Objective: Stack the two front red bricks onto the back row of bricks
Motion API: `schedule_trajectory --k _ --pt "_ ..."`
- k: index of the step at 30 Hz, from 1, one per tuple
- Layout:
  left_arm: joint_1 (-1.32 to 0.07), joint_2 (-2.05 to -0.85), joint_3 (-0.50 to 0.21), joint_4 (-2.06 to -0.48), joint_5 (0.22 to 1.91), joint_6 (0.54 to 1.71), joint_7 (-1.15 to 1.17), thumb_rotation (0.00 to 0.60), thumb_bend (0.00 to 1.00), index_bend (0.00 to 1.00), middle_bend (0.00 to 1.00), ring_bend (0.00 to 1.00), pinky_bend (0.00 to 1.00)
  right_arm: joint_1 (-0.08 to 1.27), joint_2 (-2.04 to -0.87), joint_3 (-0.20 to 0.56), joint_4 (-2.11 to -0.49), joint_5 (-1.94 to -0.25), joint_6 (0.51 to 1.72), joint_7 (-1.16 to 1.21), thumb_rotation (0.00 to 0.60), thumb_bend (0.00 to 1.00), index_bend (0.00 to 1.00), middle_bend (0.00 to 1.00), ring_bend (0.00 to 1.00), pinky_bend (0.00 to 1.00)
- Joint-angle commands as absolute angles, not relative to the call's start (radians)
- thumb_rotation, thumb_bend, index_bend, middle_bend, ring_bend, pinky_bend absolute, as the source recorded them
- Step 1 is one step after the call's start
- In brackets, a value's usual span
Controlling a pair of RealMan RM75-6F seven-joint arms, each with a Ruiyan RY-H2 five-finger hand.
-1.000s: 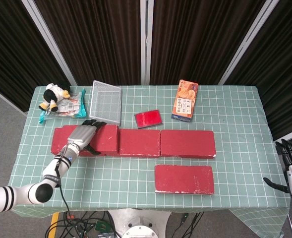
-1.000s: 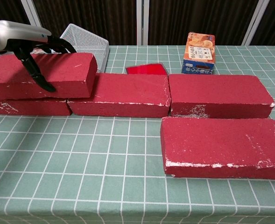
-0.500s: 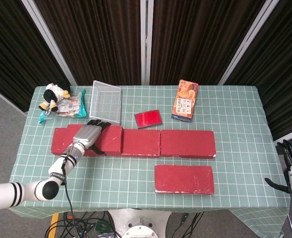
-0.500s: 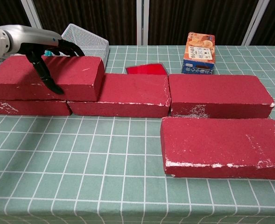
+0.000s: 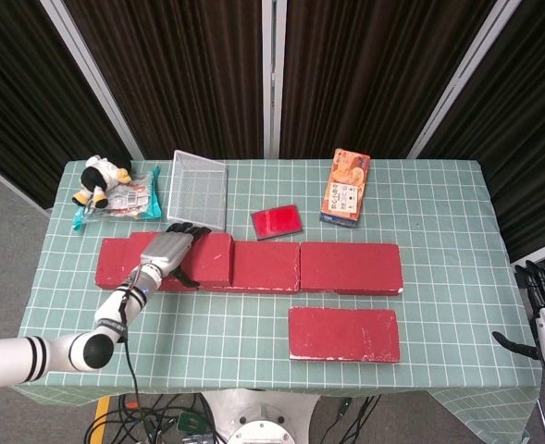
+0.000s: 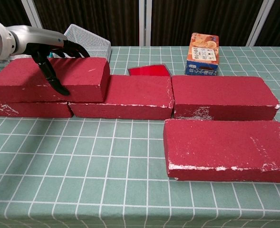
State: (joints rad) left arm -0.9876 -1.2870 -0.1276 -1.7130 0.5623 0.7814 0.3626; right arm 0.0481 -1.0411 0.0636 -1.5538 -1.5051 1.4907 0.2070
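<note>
Head view: on the green gridded table cover, 3 rough red rectangular bricks formed the far row: the left, the middle and the right. A 4th red brick, the stacked brick, lay on top of that row, covering the joint between the left and middle bricks. The left hand grasped it, dark fingers over its far edge, thumb on its near face. The front red brick lay alone, near and to the right, just in front of the row. The right hand hung off the table's right edge, released, holding nothing. Far of the row stood a white wire basket, a flat red card, an orange snack box and a plush toy.

Chest view: the left hand clasped the stacked brick, which sat flat on the row. The front red brick rested on the cover, untouched.
</note>
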Motion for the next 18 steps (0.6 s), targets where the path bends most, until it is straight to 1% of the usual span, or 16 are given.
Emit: schedule_trajectory --k 1,18 --pt "-0.996 -1.292 -0.123 -1.710 0.556 0.784 0.367 0.600 0.21 0.19 0.21 0.00 0.00 0.049 -1.042 0.063 -1.552 -1.504 1.488 0.207 0.600 0.00 0.00 0.00 0.00 0.00" --pt "-1.019 -1.311 -0.105 -1.699 0.529 0.801 0.368 0.600 0.21 0.19 0.21 0.00 0.00 0.051 -1.043 0.064 -1.547 -1.496 1.478 0.211 0.600 0.00 0.00 0.00 0.00 0.00"
